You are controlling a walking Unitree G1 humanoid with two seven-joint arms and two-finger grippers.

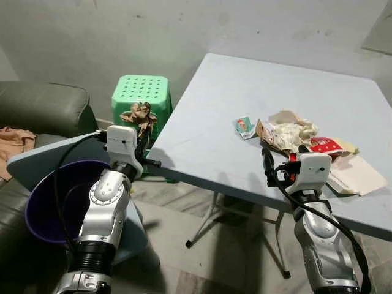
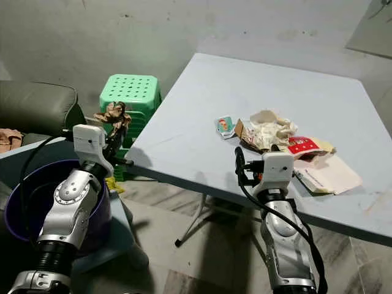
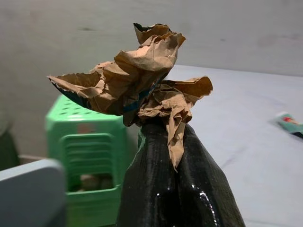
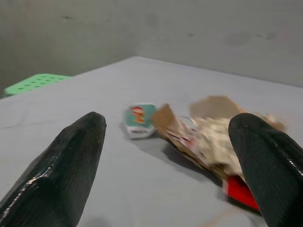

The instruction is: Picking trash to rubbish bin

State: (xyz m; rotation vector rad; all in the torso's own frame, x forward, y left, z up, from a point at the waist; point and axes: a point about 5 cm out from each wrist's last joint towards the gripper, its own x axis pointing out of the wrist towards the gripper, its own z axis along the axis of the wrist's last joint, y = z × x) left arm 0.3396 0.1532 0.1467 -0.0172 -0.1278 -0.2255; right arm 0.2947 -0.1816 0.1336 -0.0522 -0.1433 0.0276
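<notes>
Left gripper holds crumpled brown paper in front of the green stool; right gripper open at the table's near edge.

The left gripper (image 1: 143, 125) is clamped on a wad of crumpled brown paper (image 3: 137, 80), raised in front of the green plastic stool (image 1: 141, 97), just off the left corner of the light blue table (image 1: 208, 141). The purple rubbish bin (image 1: 46, 199) sits below and to the left of this arm, beside a dark sofa (image 1: 40, 110). The right gripper (image 4: 165, 156) has its fingers (image 4: 71, 161) spread wide apart, positioned over the near table edge. Beyond it on the table lie a small teal packet (image 1: 244, 127), a torn carton with crumpled white paper (image 1: 288, 133), a red wrapper (image 1: 323, 145) and flat cream paper (image 1: 355, 174).
</notes>
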